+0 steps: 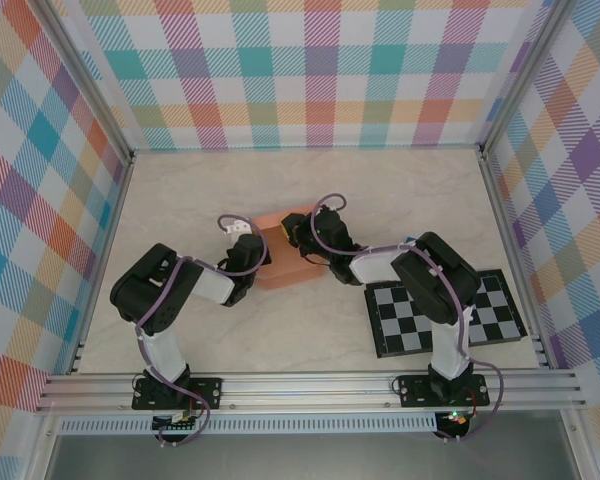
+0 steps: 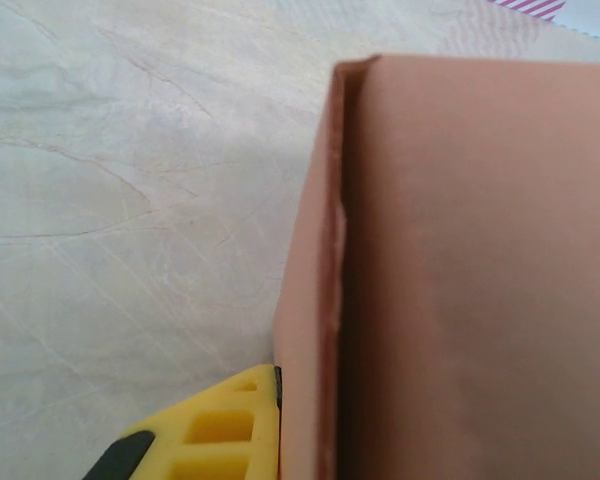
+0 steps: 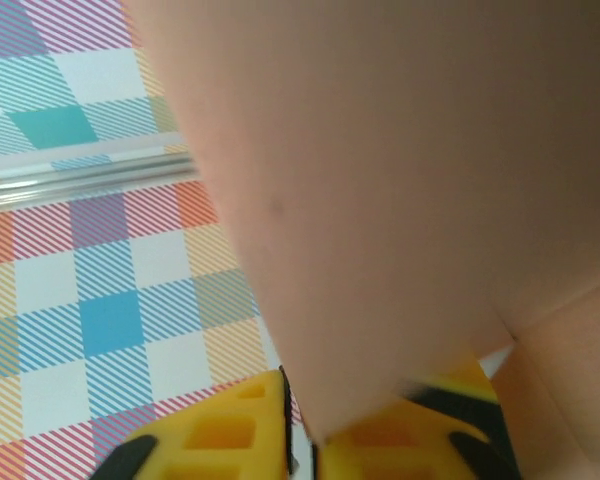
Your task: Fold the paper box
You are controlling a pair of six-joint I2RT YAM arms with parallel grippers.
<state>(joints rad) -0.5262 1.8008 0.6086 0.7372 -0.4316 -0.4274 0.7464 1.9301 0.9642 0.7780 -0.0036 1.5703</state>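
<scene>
The salmon-orange paper box [image 1: 280, 255] stands partly folded mid-table between both arms. My left gripper [image 1: 244, 238] is at the box's left side. In the left wrist view one yellow finger [image 2: 220, 430] presses flat against the box's thin side wall [image 2: 305, 300]; the other finger is hidden behind the card, and the jaws look closed on that wall. My right gripper [image 1: 300, 230] is at the box's upper right corner. In the right wrist view a card flap [image 3: 380, 200] runs down into the narrow gap between the two yellow fingers [image 3: 230, 440].
A black-and-white checkered board [image 1: 445, 315] lies flat at the right front, under the right arm. Plaid walls enclose the marble tabletop [image 1: 380, 190] on three sides, and an aluminium rail runs along the near edge.
</scene>
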